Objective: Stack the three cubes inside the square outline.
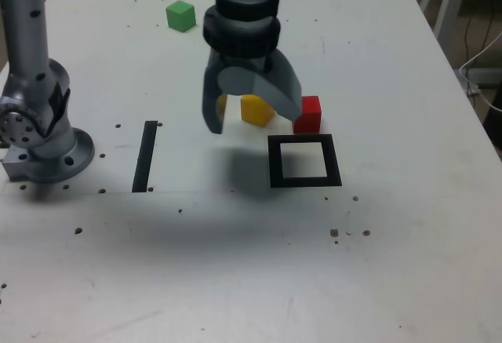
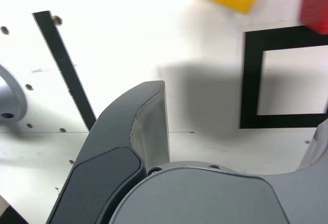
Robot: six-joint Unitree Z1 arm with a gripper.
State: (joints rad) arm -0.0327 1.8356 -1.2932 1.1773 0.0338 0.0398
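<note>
Hovering spread and empty, the pincer (image 1: 252, 117) is held just before the yellow cube (image 1: 256, 110), seemingly for a grasp; the square outline (image 1: 304, 161) is bare.

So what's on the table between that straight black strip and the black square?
Nothing: in the exterior view the white table is bare between the black strip and the square outline, apart from the open hand's shadow.

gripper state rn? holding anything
gripper: open, holding nothing, hanging above the table in front of the yellow cube.
</note>
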